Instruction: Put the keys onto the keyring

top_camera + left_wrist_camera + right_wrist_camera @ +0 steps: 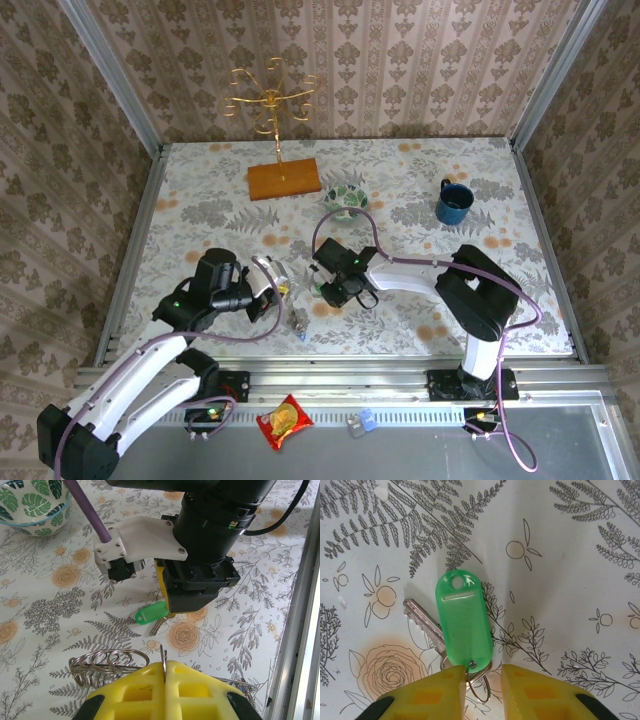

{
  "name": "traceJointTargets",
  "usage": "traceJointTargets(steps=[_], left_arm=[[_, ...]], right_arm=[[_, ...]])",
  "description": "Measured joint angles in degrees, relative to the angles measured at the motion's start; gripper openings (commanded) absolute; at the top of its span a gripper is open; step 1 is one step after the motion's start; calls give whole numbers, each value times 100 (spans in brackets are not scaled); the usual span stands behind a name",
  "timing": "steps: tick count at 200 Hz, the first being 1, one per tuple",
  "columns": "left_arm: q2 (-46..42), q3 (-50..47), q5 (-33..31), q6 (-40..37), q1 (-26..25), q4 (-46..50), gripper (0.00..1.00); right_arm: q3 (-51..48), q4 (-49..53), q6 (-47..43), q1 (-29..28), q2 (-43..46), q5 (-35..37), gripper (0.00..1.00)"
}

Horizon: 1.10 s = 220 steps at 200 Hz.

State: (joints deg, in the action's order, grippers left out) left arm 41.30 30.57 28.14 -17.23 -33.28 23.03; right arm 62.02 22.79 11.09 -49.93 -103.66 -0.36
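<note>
Left gripper (164, 669): jaws closed tight on a thin metal edge. We read it as part of the keyring (107, 661), whose stacked wire loops stick out left of the yellow fingers, well above the bench (45, 610). Just beyond is the green key (464, 617), blade on the bench and angled under its tag. Right gripper (483, 682) sits over the tag's ring end, jaws narrow, with the small split ring (480, 689) in the gap. We can't tell if they touch it. From above, both grippers are close together mid-bench, patterned bowl (346, 198) behind them, blue mug (453, 203) far right.
</note>
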Motion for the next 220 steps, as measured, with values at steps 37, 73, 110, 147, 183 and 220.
traceJointTargets(steps=[37,73,110,147,183,220], left_arm=[[2,9,70,-31,0,0,0],[66,63,140,-57,0,-9,0],[144,70,216,-68,0,-28,0],[254,70,306,-96,0,-81,0],[387,70,409,-109,-4,-232,0],[542,87,514,-136,-7,-352,0]], right_arm=[[72,2,-127,0,0,17,1],[74,37,-181,0,20,22,0],[-70,81,-203,13,439,-9,0],[-295,72,-160,138,1027,-332,0],[-691,-76,-15,260,1672,-848,0],[-820,-365,85,321,2044,-1419,0]])
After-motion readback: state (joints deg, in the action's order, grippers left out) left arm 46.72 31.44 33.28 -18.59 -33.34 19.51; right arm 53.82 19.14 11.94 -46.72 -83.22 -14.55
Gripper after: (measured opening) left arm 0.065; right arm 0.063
